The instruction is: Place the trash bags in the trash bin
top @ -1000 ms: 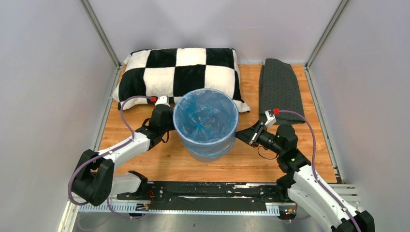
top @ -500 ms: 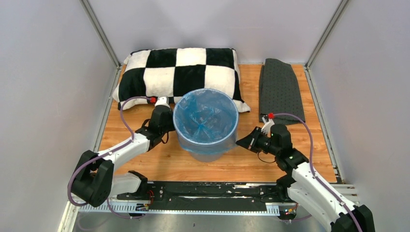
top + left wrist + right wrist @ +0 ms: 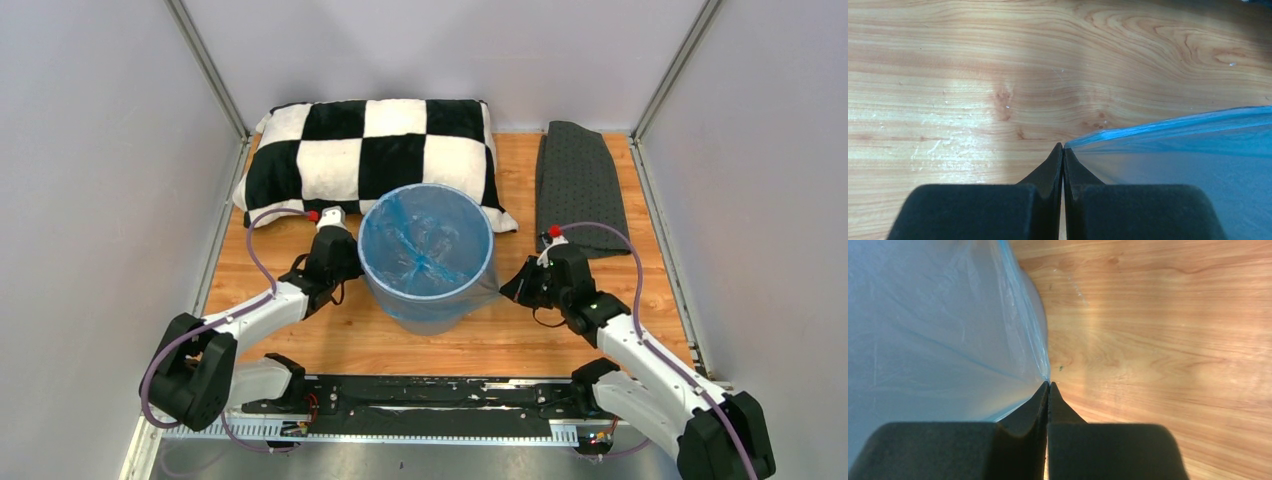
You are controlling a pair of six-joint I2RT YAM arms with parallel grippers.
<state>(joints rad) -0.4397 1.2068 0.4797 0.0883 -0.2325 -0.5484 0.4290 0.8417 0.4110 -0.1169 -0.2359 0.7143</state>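
The light-grey trash bin [image 3: 432,312] stands upright mid-table, lined with the translucent light-blue trash bag [image 3: 425,240], whose edge is folded over the rim and down the outer wall. My left gripper [image 3: 350,272] is low at the bin's left side, shut on the bag's edge, which shows in the left wrist view [image 3: 1168,132] running from the fingertips [image 3: 1063,150]. My right gripper [image 3: 508,290] is low at the bin's right side, shut on the bag's edge [image 3: 948,330] at its fingertips [image 3: 1048,386].
A black-and-white checkered pillow [image 3: 370,150] lies right behind the bin. A dark grey dotted folded mat [image 3: 578,185] lies at the back right. Grey walls enclose the wooden table [image 3: 600,330] on three sides.
My right gripper has moved down the bin's right side, pulling the bag's edge lower over the outer wall. My left gripper has also dropped slightly with its edge.
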